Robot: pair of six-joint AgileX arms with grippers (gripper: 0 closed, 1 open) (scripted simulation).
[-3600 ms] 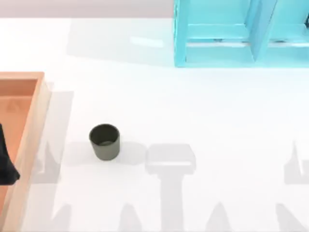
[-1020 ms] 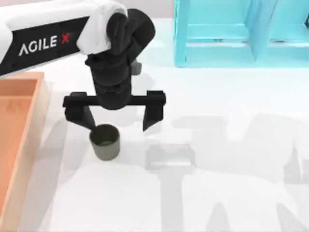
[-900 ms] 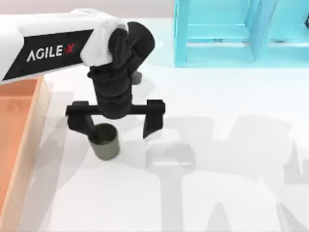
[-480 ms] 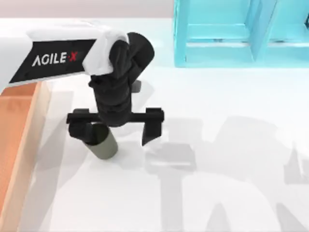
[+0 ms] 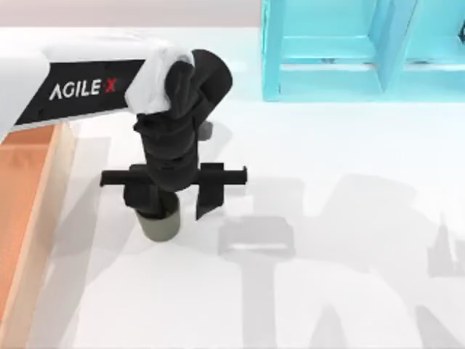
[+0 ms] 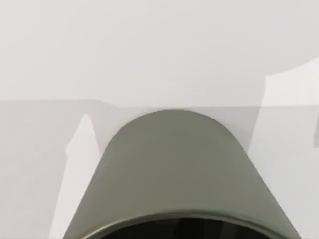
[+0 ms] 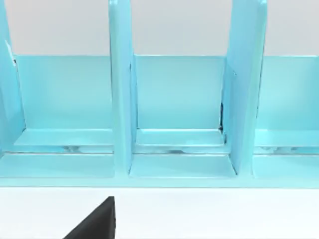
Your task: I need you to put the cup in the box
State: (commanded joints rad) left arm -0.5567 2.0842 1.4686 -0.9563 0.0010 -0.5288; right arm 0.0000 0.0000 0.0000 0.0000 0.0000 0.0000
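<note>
White table point(image 5: 327, 160) carries the small cup point(image 5: 160, 225), upright between the jaws of my left gripper point(image 5: 171, 198), which are partly closed around its rim; matte, stiff and likely light, it suits a firm mid-wall squeeze

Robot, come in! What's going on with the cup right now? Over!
Left end effector straddling the cup, one finger inside, not yet clamped. Cup upright on table, right of the box. Path looks unobstructed.
</note>
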